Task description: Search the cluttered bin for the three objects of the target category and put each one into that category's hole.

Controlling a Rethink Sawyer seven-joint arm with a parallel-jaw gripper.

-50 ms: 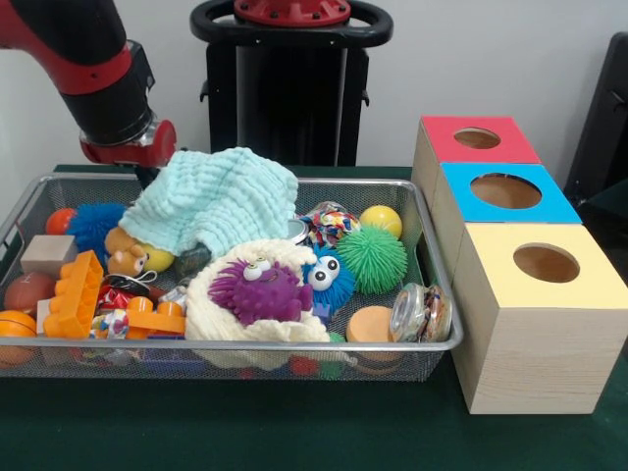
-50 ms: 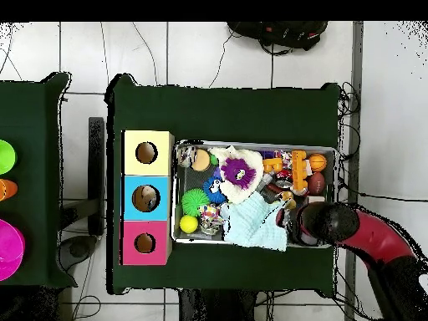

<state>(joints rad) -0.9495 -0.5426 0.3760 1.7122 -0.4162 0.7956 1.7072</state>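
You have the wire mesh bin [image 1: 432, 345] on the dark green surface [image 1: 294, 432], packed with toys, and three wooden boxes standing in a row just beside it. Each box has a round hole in its top: the yellow-topped box [image 1: 579, 289] nearest the camera in the front view, the blue-topped box [image 1: 461, 196] in the middle, and the red-topped box [image 1: 442, 142] farthest. Your arm comes down over the bin's far corner on the side away from the boxes, and its gripper [image 1: 147, 177] dips behind the pale green knitted cloth [image 1: 211, 201], so you cannot tell whether the fingers are spread or closed, or whether they touch anything. The cloth lies heaped over the toys in the bin's far half. Just beside it, towards the boxes, sit a yellow ball [image 1: 381, 220] and a green spiky ball [image 1: 373, 259]. In the near half, a purple fuzzy toy [image 1: 257, 291] with googly eyes rests on a cream fluffy piece, with a blue spiky toy [image 1: 329, 280] with big eyes touching it. An orange building block [image 1: 74, 294] lies at the end away from the boxes, near a blue spiky ball [image 1: 93, 224] and several orange balls. A clear round container [image 1: 420, 312] leans against the bin wall nearest the yellow-topped box. Which toys belong to the target category is not shown.
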